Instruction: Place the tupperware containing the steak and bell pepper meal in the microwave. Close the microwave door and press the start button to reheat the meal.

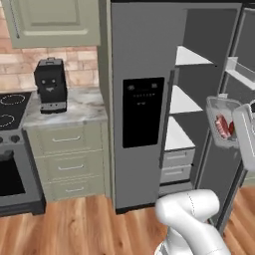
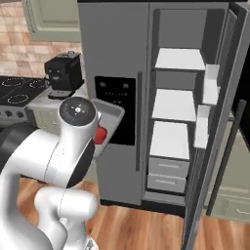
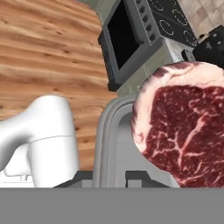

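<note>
My fingers are clenched, as far as I can tell, on the rim of the tupperware [image 1: 222, 122], held up beside the open fridge [image 1: 144, 99] with the steak [image 3: 186, 127] inside. Still left: the microwave, door and start button.

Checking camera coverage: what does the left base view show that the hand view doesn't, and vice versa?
Left base view alone: the fridge with its right door open, bare white shelves, the cream drawers. Hand view alone: the steak's marbling close up, and the gripper closed on the tub's rim. Both: the tupperware, coffee machine, stove, wood floor.
</note>
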You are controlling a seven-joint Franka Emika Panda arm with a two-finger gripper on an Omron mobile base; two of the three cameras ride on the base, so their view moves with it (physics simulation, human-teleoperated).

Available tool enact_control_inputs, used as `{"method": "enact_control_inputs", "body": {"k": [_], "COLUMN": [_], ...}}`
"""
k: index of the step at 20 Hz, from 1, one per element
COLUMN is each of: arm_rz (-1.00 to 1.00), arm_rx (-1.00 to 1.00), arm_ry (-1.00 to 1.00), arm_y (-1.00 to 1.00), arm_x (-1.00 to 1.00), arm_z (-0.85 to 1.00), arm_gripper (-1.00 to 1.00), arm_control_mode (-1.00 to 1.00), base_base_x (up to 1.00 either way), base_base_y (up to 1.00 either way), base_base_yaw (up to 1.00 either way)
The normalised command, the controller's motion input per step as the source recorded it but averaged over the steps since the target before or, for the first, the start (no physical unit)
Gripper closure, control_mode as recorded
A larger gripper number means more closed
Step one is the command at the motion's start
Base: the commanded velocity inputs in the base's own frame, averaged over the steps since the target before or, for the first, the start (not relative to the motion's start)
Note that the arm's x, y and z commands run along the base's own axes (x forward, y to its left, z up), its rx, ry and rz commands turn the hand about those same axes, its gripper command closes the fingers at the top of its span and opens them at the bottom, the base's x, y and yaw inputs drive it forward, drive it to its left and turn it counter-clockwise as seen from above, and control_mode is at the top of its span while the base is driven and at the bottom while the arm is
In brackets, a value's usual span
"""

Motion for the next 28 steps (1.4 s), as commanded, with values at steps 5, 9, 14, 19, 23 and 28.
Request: {"method": "enact_control_inputs", "body": {"k": [5,9,14,19,23,28], "arm_rz": [0.00,0.00,0.00,0.00,0.00,0.00], "arm_rx": [0.00,0.00,0.00,0.00,0.00,0.00], "arm_ry": [0.00,0.00,0.00,0.00,0.00,0.00], "arm_y": [0.00,0.00,0.00,0.00,0.00,0.00], "arm_x": [0.00,0.00,0.00,0.00,0.00,0.00], "arm_z": [0.00,0.00,0.00,0.00,0.00,0.00], "arm_gripper": [1.00,1.00,1.00,1.00,1.00,1.00], "arm_control_mode": [1.00,1.00,1.00,1.00,1.00,1.00], "base_base_x": [-0.58,-0.01,0.04,-0.07,-0.39,-0.17], "base_base_y": [0.76,0.59,0.41,0.25,0.14,0.01], "base_base_yaw": [-0.07,-0.43,-0.66,-0.69,-0.71,-0.75]}}
